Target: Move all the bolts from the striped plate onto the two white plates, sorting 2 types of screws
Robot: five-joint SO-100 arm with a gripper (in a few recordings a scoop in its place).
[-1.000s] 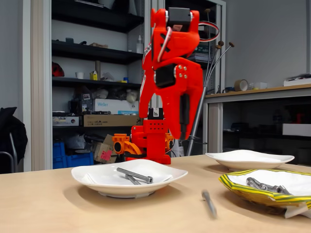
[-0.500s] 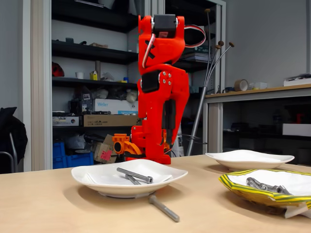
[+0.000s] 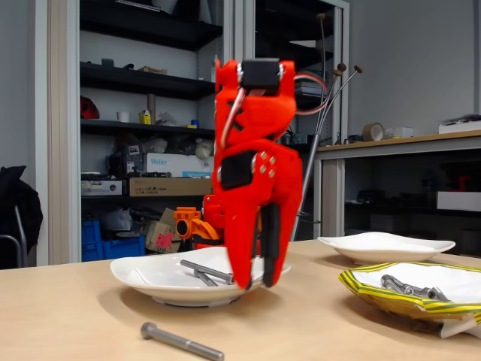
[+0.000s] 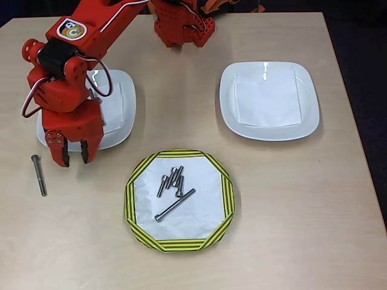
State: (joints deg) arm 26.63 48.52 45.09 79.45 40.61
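The arm [image 3: 252,165] is bright red plastic throughout, built of blocky printed segments with black servo motors set into the joints and small silver screw heads on its side plates. White and red cables loop between the segments. A round yellow-rimmed badge [image 4: 70,29] sits on its upper link.

- Light wooden surface [image 4: 290,199] carried the setup, pale tan in the overhead view.
- Dark shelving unit [image 3: 143,83] stood behind, cluttered with boxes and small items.
- Blue crates [image 3: 113,244] sat low on the floor.
- Side bench [image 3: 406,143] at right held a tape roll [image 3: 372,131].
- Thin rods [image 3: 331,98] leaned upward.
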